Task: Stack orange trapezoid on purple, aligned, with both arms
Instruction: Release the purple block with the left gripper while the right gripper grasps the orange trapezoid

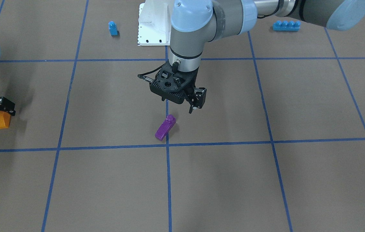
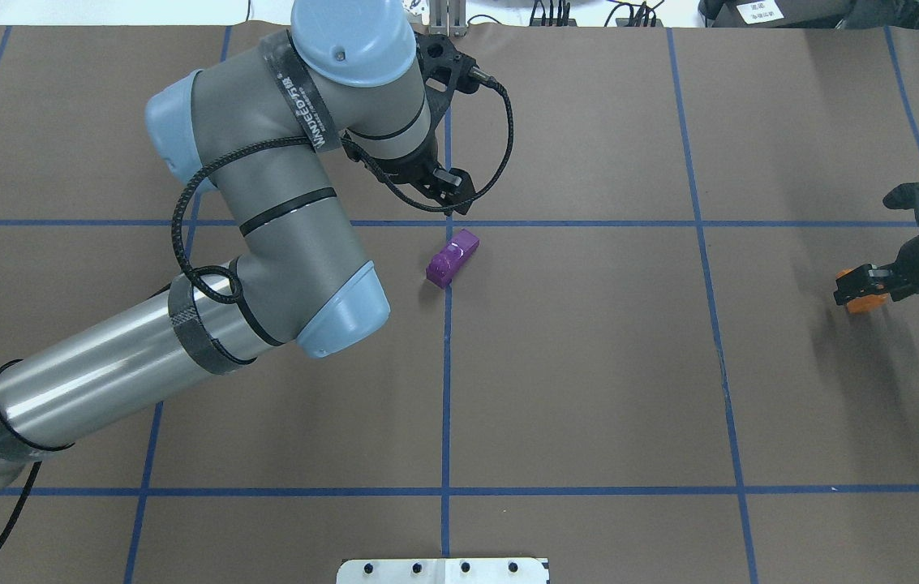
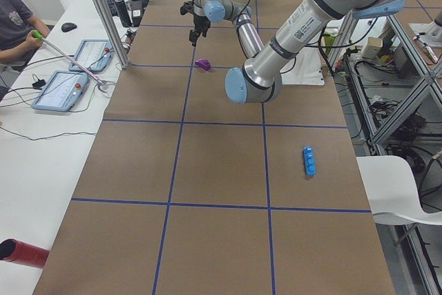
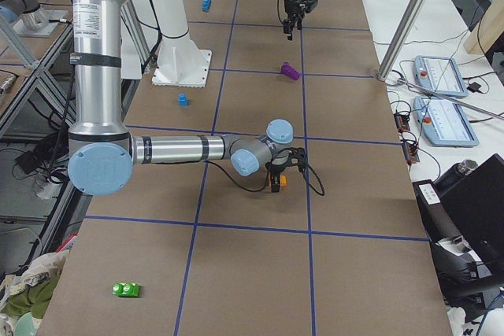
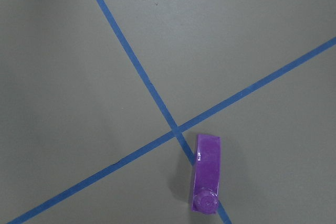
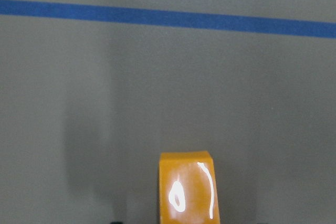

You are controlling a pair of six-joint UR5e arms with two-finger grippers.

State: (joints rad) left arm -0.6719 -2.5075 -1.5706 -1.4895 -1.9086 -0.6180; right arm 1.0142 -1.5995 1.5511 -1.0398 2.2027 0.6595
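Right hand [image 1: 4, 109] of mine is closing around the orange trapezoid [image 1: 2, 120], out at my right side of the tabletop [image 1: 221, 180] and well apart from the purple [image 1: 165, 127]. The orange block is still on the surface. My left hand [image 1: 196, 102] hangs above and just beside the purple, apart from it. Its fingers are spread. The purple lies on a blue tape line [image 1: 168, 180] near a crossing, stud end towards my base.
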